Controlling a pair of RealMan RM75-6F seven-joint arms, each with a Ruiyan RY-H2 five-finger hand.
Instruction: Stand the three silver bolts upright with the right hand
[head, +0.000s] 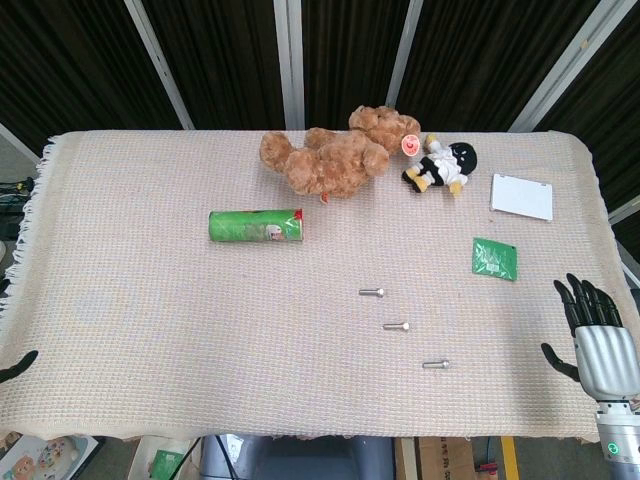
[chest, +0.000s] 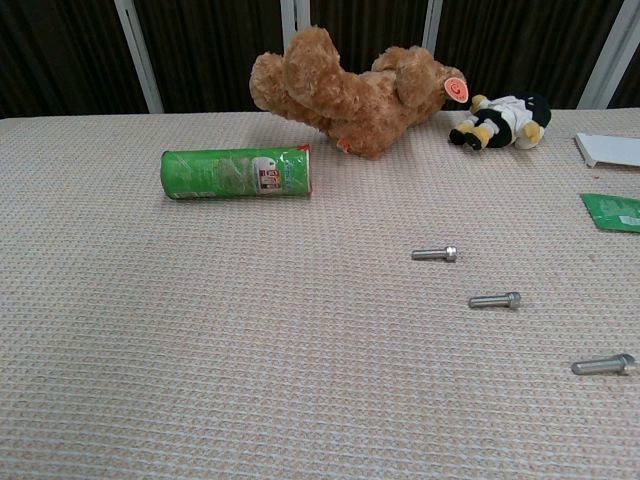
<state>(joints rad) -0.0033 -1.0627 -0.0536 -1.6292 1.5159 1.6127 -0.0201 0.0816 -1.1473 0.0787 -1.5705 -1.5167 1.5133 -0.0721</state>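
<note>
Dark panels with pale struts stand behind the worktop (head: 150, 300), which wears a cream woven cloth with a fringe along its left edge.

Three silver bolts lie flat on the cloth, none upright. Taking the green can (head: 256, 226) as landmark: bolt one (head: 372, 292) lies to the can's right and nearer the robot; bolt two (head: 396, 326) is further right and nearer again; bolt three (head: 435, 365) is furthest right and closest to the front edge. Together they form a diagonal line stepping toward the right front corner. Each has its long axis running left to right, about parallel to the front edge, head at the right end, shank pointing left. They are apart from one another, with bare cloth around each.

The can lies on its side, long axis also left to right. Beyond it and to its right sprawls a brown teddy (head: 335, 155), with a small black-and-white doll (head: 442, 167) just beside the teddy's right. Further right from the can, near the right edge, sit a white card (head: 521, 196) and a green packet (head: 495, 258).

The right hand (head: 600, 340) hovers at the right edge, right of bolt three and apart from it, fingers spread and pointing away from the robot, holding nothing. Only a dark tip of the left hand (head: 18, 365) shows at the left edge, far left of the can; I cannot tell how its fingers lie.
</note>
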